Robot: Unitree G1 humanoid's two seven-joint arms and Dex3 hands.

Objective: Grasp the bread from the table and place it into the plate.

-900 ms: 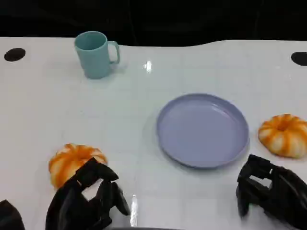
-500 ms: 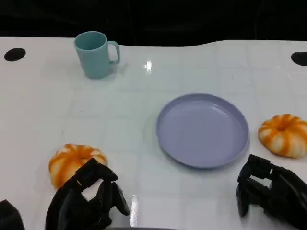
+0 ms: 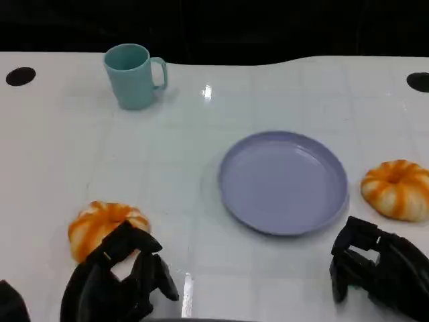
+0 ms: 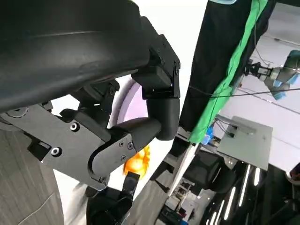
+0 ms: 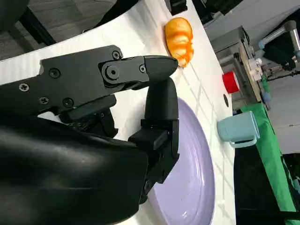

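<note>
The left hand [image 3: 114,282] hovers at the near edge of the table [image 3: 201,154], its fingers nearly closed and holding nothing, just in front of one orange bun [image 3: 100,225]. The right hand [image 3: 375,272] is loosely curled and empty near the other bun [image 3: 397,189], which lies just beside the bare purple plate [image 3: 283,182]. A teal mug [image 3: 132,75] stands far back.
</note>
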